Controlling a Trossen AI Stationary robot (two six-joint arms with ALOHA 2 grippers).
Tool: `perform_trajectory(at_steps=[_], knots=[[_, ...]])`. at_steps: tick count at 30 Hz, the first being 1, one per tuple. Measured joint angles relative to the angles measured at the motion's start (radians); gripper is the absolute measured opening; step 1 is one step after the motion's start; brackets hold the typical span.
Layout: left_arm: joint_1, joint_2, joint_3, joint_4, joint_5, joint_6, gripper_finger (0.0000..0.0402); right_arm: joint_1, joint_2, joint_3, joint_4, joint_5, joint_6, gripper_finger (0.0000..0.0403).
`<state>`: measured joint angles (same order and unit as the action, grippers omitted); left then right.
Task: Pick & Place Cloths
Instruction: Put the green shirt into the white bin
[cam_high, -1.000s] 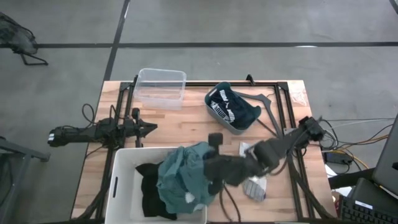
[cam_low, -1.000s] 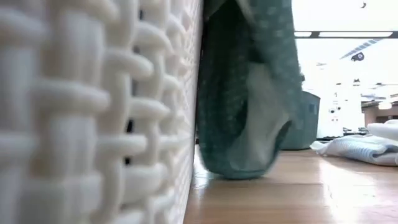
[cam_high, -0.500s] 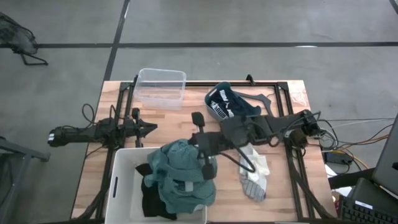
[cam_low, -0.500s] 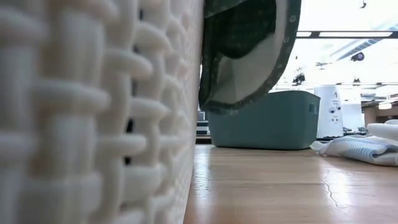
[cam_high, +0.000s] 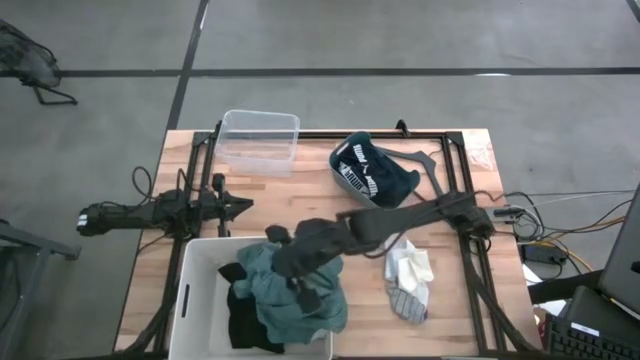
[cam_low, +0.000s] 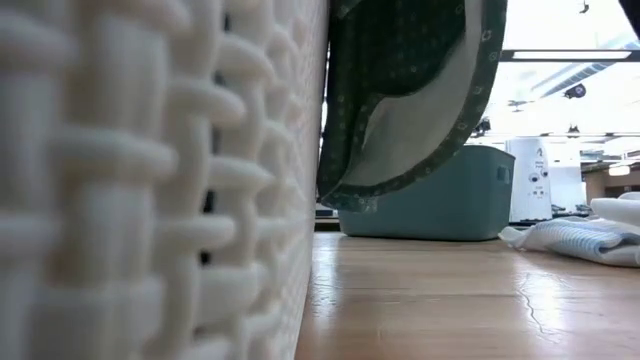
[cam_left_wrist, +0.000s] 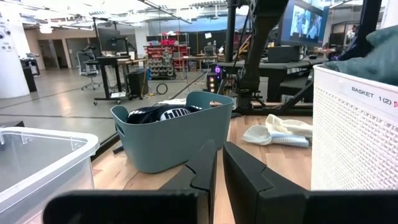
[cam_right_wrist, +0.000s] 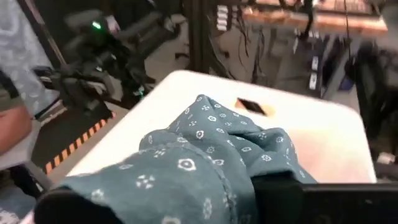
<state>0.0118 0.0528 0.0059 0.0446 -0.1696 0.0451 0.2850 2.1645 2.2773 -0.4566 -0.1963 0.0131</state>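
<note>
A teal-green patterned cloth lies bunched in the white woven basket on top of a black cloth. One part hangs over the basket's right rim. In the low view that hanging part of the cloth ends above the table. My right gripper is over the basket, shut on this cloth. White and grey cloths lie on the table to the right. A dark cloth with white stripes sits in the teal basket. My left gripper waits shut at the table's left. My right gripper holds a bunched fold of the teal-green cloth from above, over the basket. The cloth wraps the fingers and hides the place of contact. Most of the cloth rests in the basket, and one end hangs slack outside the right rim, clear of the table.
A clear plastic tub stands at the far left. The teal basket stands at the far middle. A black frame runs along the table's far and right edges. Bare wood lies between the white basket and the teal basket.
My right gripper has moved toward the table's left, from beside the white basket's right rim to over the basket, staying shut on the teal-green cloth. The cloth's hanging end, which reached the table a second ago, has lifted clear, and more of it lies over the basket.
</note>
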Motion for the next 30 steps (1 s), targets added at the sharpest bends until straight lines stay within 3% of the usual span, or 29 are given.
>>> perform_trajectory(at_steps=[8,12,17,26,30], knots=[[0.0,0.0,0.0,0.0,0.0,0.0,0.0035,-0.001,0.092,0.06,-0.128,-0.014,0.044,0.0109],[0.0,0.0,0.0,0.0,0.0,0.0,0.0035,-0.002,0.076,0.076,-0.212,-0.007,0.066,0.0171],[0.0,0.0,0.0,0.0,0.0,0.0,0.0035,-0.001,0.024,0.077,-0.446,0.001,0.116,0.023],[0.0,0.0,0.0,0.0,0.0,0.0,0.0035,0.032,-0.049,0.077,-0.769,0.074,0.224,0.027],[0.0,0.0,0.0,0.0,0.0,0.0,0.0035,0.077,-0.061,0.076,-0.876,0.174,0.276,0.0276]])
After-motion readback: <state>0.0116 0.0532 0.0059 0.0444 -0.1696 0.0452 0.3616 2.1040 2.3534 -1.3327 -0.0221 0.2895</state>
